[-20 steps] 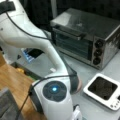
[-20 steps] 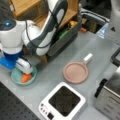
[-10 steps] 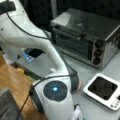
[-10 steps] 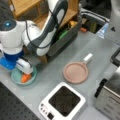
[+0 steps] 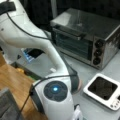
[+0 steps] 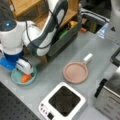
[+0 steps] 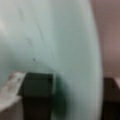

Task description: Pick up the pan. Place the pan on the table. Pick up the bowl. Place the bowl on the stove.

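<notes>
The pinkish-brown pan (image 6: pixel 75 72) lies flat on the grey table (image 6: pixel 100 50), its white handle (image 6: pixel 87 58) pointing to a front view's top right. The teal bowl (image 6: pixel 16 77) sits on the table at the left, with my gripper (image 6: pixel 25 76) lowered into it. In the wrist view the bowl (image 7: pixel 50 37) fills the frame. One dark finger (image 7: pixel 37 92) is inside it and the other finger (image 7: pixel 111 96) is outside its rim, the two closing together. The stove (image 6: pixel 62 101) stands bare at the bottom, also seen as the stove (image 5: pixel 102 87) in the front view behind the arm.
A steel toaster oven (image 5: pixel 85 37) stands behind the stove, and shows as the toaster oven (image 6: pixel 110 97) at a front view's bottom right. A wooden counter (image 6: pixel 27 7) and a dark crate (image 6: pixel 67 32) with small items line the table's far side.
</notes>
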